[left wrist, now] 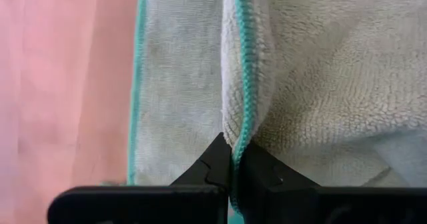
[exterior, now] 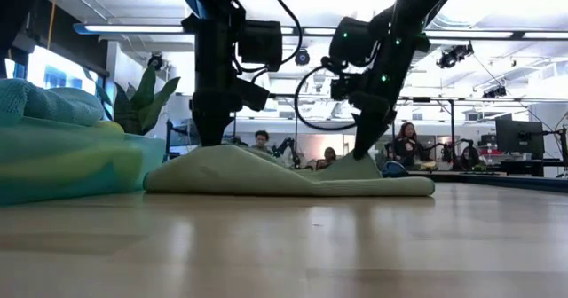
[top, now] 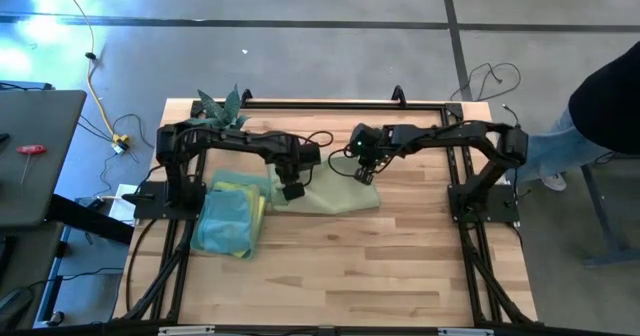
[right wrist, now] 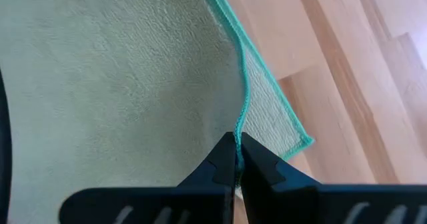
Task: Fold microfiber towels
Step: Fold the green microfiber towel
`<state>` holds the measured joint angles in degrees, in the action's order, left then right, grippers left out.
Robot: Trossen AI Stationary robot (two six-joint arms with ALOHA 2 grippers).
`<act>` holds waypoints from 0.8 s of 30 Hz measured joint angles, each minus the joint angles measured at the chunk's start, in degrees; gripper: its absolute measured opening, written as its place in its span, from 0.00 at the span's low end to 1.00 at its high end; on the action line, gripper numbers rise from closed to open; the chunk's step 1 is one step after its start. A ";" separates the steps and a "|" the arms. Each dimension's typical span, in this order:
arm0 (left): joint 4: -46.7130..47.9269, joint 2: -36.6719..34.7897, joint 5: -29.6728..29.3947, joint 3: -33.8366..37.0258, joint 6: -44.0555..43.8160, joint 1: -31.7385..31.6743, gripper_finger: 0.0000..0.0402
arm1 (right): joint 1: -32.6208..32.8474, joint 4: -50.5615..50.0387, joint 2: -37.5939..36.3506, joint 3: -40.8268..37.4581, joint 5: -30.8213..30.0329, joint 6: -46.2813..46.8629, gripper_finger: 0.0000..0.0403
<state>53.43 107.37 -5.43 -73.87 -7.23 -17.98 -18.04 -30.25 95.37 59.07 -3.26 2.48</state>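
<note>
The wooden counter spreads under me, its pale planks bare toward the near edge. My two dark arms reach in from their frames at either side and meet over its middle.

On the counter, between my arms, lies the pale green towel with a teal stitched hem. It is partly doubled over, with one layer lying on another, and in the low view it rises into two small peaks where I hold it. Just beside it, on my left, sits a stack of other towels: teal on top, with yellow and pale green edges showing beneath.

Behind the stack, at the far left corner of the counter, stands a small spiky potted plant. A person in dark clothes stands off the counter's right side, and the low view shows more people seated far back in the room.

My left gripper is down at the green towel's left edge, its fingers clamped together on a raised fold of the teal hem. My right gripper is at the towel's far right edge, fingers pinched tight on the hem there, with a corner of the lower layer lying flat on the wood just beyond them.
</note>
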 joint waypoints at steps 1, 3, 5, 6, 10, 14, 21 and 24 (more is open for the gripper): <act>0.02 0.00 -0.04 0.00 0.39 -0.20 0.01 | -0.01 0.14 0.40 0.00 -0.16 0.00 0.00; -0.05 0.00 -0.19 0.00 1.29 -0.65 0.01 | -0.09 0.61 1.30 0.00 -0.20 -0.12 0.00; -0.08 0.00 -0.23 0.00 1.89 -1.08 0.01 | -0.35 0.91 2.09 0.00 -0.22 -0.20 0.00; -0.15 0.00 -0.21 0.00 1.91 -1.34 0.01 | -0.37 1.23 2.49 0.00 -0.20 -0.12 0.00; -0.24 0.00 -0.17 0.00 1.91 -1.94 0.01 | -0.61 1.62 3.31 0.00 -0.20 0.00 0.00; -1.01 0.00 -0.62 0.00 1.99 -1.94 0.01 | -0.61 1.65 3.35 0.00 -1.87 0.02 0.00; -1.03 0.00 -1.17 0.00 2.98 -1.94 0.01 | -0.72 -0.55 3.35 0.00 -2.95 0.02 0.05; -1.04 0.00 -1.27 0.00 2.98 -1.94 0.01 | -0.72 -0.66 3.35 0.00 -3.00 0.02 0.14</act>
<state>52.39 107.37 -6.70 -73.87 -4.25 -19.92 -18.76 -30.92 98.72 59.07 -6.26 2.50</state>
